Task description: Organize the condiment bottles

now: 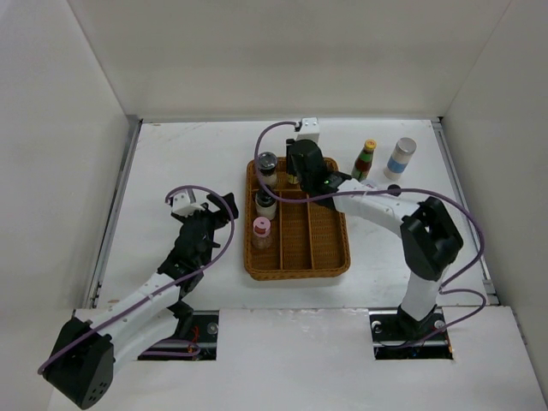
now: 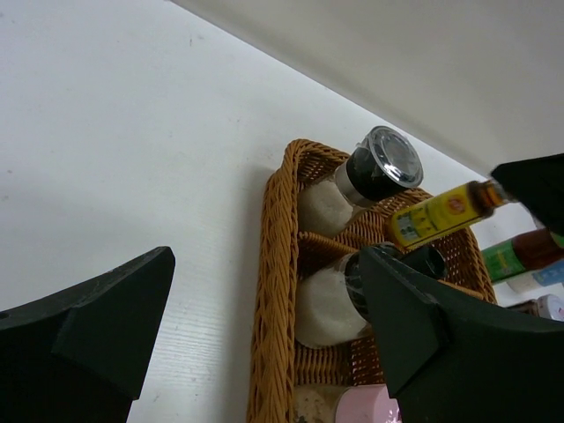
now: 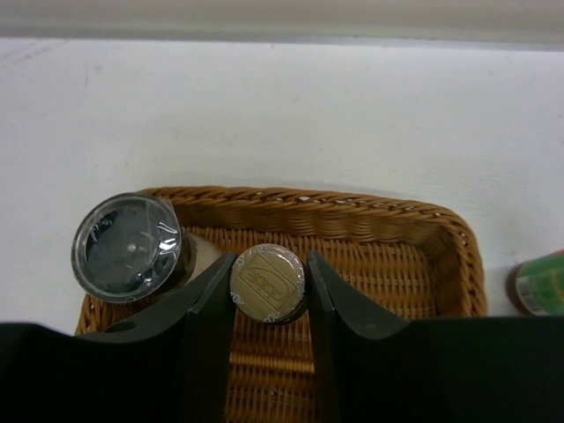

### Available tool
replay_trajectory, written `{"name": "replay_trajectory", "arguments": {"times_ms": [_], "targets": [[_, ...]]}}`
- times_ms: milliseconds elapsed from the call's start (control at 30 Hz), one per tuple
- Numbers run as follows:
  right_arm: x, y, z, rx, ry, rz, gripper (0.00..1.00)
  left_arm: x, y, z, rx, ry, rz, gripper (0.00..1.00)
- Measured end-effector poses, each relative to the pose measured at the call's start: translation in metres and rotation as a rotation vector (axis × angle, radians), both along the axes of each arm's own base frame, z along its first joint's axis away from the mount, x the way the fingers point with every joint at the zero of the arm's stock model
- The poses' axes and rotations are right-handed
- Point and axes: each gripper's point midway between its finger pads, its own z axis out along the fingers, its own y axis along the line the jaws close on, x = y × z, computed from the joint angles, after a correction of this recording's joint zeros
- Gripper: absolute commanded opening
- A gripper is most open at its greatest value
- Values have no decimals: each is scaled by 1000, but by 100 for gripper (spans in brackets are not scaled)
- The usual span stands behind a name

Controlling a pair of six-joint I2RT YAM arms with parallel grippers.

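claw, right (image 3: 269,269): closed from both sides on the tan cap of the yellow-labelled bottle (image 3: 267,284), one finger touching each side of the cap.
yellow-labelled bottle: hangs cap-up in that claw over the far end of the wicker tray (image 3: 379,220); whether its base touches the weave cannot be told.
just left of the right claw: clear-lidded jar (image 3: 128,247), upright in the far cell of the tray's left lane, close beside the left finger, contact unclear.
nearer than the right claw, same lane: second jar (image 1: 266,202), then pink-capped bottle (image 1: 261,229), both in one long cell.
right of the right claw, off the tray: yellow-capped bottle (image 1: 366,160) and blue-labelled white bottle (image 1: 400,159), upright on the bench (image 1: 171,154), near each other but apart.
claw, left (image 2: 266,264): wide open, nothing between its fingers, over bare bench.
right of the left claw: the tray's left wall, with the two jars showing beyond it.
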Motion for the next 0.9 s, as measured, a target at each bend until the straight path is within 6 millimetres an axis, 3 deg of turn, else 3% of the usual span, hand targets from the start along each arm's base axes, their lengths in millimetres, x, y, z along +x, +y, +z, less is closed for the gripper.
{"name": "replay_trajectory", "arguments": {"times_ms": [233,400,500,700,800,900], "targets": [[7,10,-30,-36,45,21,18,1,-1,-6,5,17,0,86],[7,11,-36,-42,56,25,41,2,-2,-8,5,22,1,86],[7,12,-37,-36,54,26,48,2,-2,-8,4,20,1,86],[8,16,-20,14,18,33,69,3,-2,-9,5,24,1,86],[1,11,-1,39,-6,40,73,3,-1,-9,4,23,3,86],[-10,0,29,82,-50,45,74,4,-1,-9,2,23,5,87]]}}
